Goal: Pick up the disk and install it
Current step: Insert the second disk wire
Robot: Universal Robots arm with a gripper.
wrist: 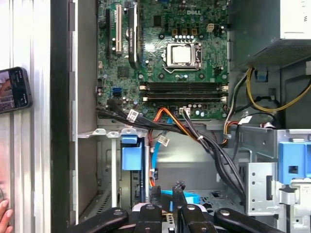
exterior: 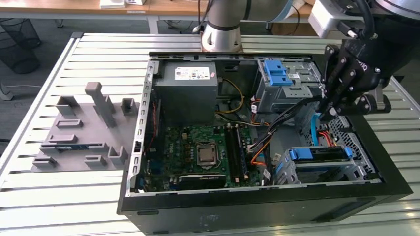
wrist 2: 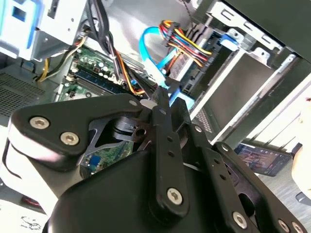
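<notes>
Fingers [wrist 2: 163, 126] slightly open beside blue cable [wrist 2: 148, 48] inside computer case [exterior: 262, 216], disk [exterior: 325, 153] seemingly bay-seated, installing probably near done.

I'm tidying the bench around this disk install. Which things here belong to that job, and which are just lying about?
Belongs to the job:
- disk with its blue rail, in the metal bay
- gripper, above that bay
- open computer case

Lying about:
- grey plastic holder on the table
- phone beside the case
- bin on the floor
</notes>
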